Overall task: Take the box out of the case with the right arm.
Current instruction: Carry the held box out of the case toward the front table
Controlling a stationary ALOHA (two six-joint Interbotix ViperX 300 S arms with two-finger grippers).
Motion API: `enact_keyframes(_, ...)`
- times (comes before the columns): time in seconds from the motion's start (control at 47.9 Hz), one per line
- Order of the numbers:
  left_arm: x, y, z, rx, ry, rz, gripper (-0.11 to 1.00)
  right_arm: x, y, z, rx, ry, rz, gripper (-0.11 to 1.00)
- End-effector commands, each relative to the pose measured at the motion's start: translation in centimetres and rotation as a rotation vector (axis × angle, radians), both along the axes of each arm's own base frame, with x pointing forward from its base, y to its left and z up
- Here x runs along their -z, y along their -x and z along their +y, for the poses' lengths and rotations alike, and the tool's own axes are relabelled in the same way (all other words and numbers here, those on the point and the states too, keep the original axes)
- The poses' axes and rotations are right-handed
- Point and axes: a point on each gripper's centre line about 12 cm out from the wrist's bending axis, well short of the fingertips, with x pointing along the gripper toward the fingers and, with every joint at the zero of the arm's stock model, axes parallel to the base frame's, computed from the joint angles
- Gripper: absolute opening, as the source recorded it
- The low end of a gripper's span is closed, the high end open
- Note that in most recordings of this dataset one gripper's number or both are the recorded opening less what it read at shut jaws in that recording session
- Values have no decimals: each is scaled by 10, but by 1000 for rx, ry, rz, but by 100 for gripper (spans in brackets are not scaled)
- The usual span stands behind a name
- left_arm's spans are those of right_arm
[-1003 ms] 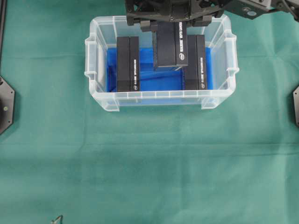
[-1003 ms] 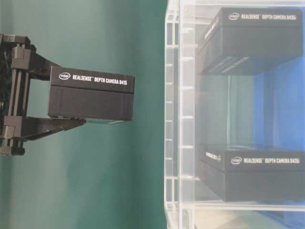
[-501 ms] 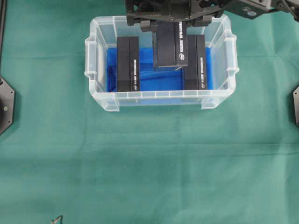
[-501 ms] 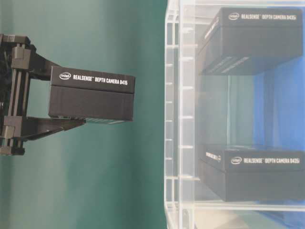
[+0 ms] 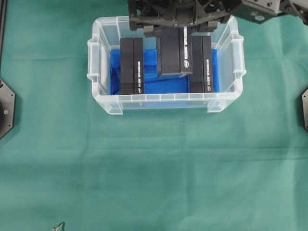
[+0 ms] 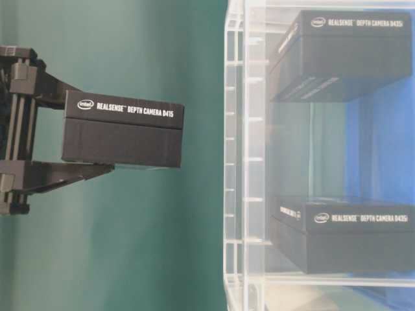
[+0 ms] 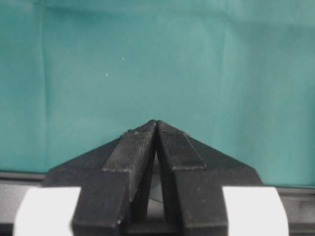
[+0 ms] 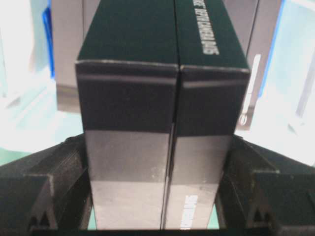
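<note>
The clear case point(image 5: 163, 100) with a blue floor stands at the table's far side. My right gripper point(image 5: 175, 28) is shut on a black box point(image 5: 174, 52), clamping its two long sides and holding it above the case. In the table-level view the held box point(image 6: 123, 129) hangs clear of the case's wall point(image 6: 237, 162). The right wrist view shows the box point(image 8: 157, 98) filling the space between both fingers point(image 8: 59, 172). Over bare green cloth, my left gripper point(image 7: 156, 124) is shut and empty.
Two more black boxes lie in the case, one at the left point(image 5: 131, 66) and one at the right point(image 5: 206, 62) of the held box. Green cloth point(image 5: 154, 168) covers the table. Black arm bases sit at the left edge point(image 5: 6, 108) and the right edge point(image 5: 305, 109).
The right gripper has drawn the held box slightly closer to the camera in the table-level view. Its grip is unchanged. The boxes in the case have not moved.
</note>
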Motion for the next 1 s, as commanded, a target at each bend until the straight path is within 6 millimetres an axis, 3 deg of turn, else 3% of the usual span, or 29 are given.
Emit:
enact_keyframes(0.0,-9,-1,1,-3,-2,-29,2,-34,14,16,-15,12,-83,65)
enact_keyframes(0.188,-9,-1,1,-3,-2,-28,2,-31,9,39,-24,3,-82,65)
enact_keyframes(0.501,-9,-1,1,-3,-2,-25,2,-28,4,95,-46,-23,-85,65)
enact_keyframes(0.982,-9,1,1,-3,-2,-14,2,-25,11,173,-63,-67,-87,65)
